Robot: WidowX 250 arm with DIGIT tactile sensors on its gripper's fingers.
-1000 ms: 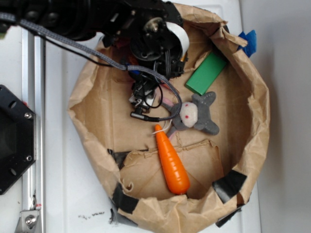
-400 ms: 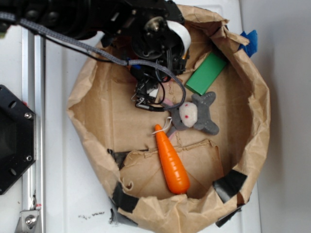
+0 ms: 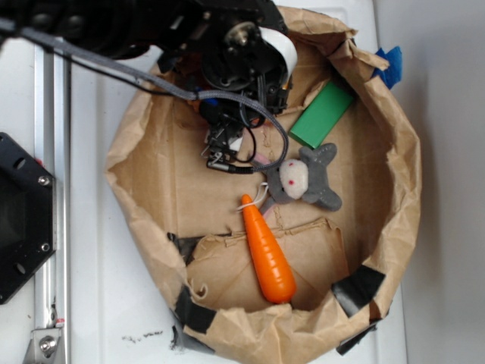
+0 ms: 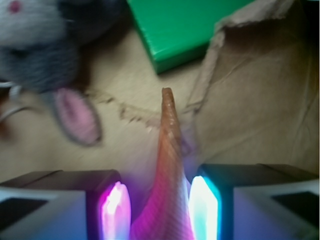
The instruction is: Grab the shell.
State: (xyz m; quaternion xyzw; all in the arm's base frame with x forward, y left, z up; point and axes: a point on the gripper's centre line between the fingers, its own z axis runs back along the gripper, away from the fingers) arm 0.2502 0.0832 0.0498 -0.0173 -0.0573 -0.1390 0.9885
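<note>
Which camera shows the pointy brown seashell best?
The wrist camera. There the ribbed tan-brown spiral shell fills the middle, its thin tip pointing away, between the glowing fingers of the gripper. In the exterior camera the black robot arm covers that spot, so I cannot pick the shell out there.

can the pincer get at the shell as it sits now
Probably yes: in the wrist view the shell already lies between the pincer's fingers, its thin point toward the green block. Nothing blocks it; the plush mouse sits off to one side.
</note>
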